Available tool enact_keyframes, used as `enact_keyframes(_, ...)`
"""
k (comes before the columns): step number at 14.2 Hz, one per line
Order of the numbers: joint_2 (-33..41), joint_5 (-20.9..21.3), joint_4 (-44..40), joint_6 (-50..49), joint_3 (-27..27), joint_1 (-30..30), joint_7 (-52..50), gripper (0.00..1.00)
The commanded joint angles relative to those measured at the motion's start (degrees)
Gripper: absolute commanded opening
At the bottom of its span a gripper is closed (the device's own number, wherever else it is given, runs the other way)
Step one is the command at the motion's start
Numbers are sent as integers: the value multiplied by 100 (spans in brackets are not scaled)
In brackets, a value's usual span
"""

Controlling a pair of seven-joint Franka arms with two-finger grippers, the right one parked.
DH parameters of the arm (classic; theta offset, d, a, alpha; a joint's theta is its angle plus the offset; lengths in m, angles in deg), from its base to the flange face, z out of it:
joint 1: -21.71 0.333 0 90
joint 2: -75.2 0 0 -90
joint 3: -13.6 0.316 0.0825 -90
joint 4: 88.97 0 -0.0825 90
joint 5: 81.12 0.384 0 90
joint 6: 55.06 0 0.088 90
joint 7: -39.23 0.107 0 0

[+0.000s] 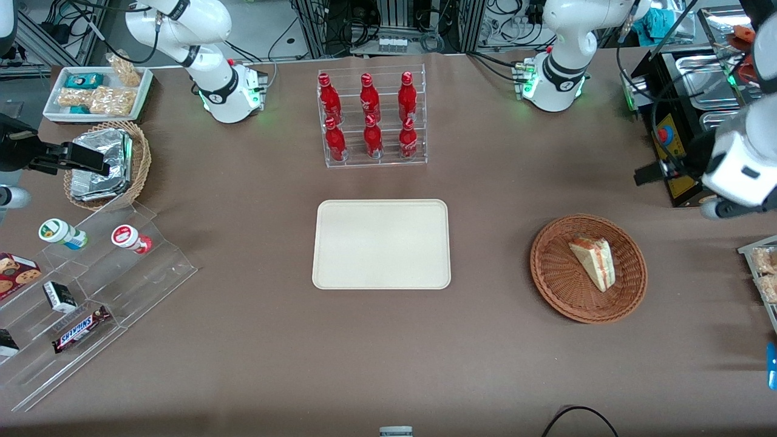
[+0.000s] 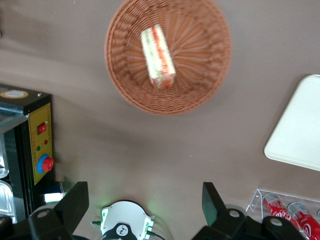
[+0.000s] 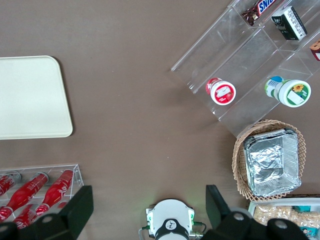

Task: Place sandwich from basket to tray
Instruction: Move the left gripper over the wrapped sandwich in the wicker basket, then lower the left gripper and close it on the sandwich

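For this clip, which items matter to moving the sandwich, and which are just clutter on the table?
Job items:
sandwich, lying in the reddish-brown basket
cream tray, nothing on it
left arm's pincer, open, high above the table, farther from the front camera than the basket

Clutter:
rack of red bottles
foil packs in a tan basket
white snack dish
acrylic stand with yogurt cups and a Snickers bar

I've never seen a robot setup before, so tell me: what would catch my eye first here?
Probably the sandwich, lying alone in the round basket toward the working arm's end of the table. Beside it, mid-table, sits the bare tray, with a rack of red bottles farther from the front camera. The gripper hangs open, high above the table, the basket in its wrist view.
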Motion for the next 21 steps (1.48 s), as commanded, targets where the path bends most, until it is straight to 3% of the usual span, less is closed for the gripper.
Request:
enact_keyframes(1,-211,-54,351,543,-39,430,-108,100)
enact_keyframes(6,-97,-37,2337,3196,-13,677,-108,100)
enact_keyframes(9,-211,-63,2936,4201,5,722,-125,100)
enact_keyframes(13,-360,-484,2877,4388,-4,792,-134,100)
enact_keyframes(21,-958,-512,2674,4740,-48,476,-169,100)
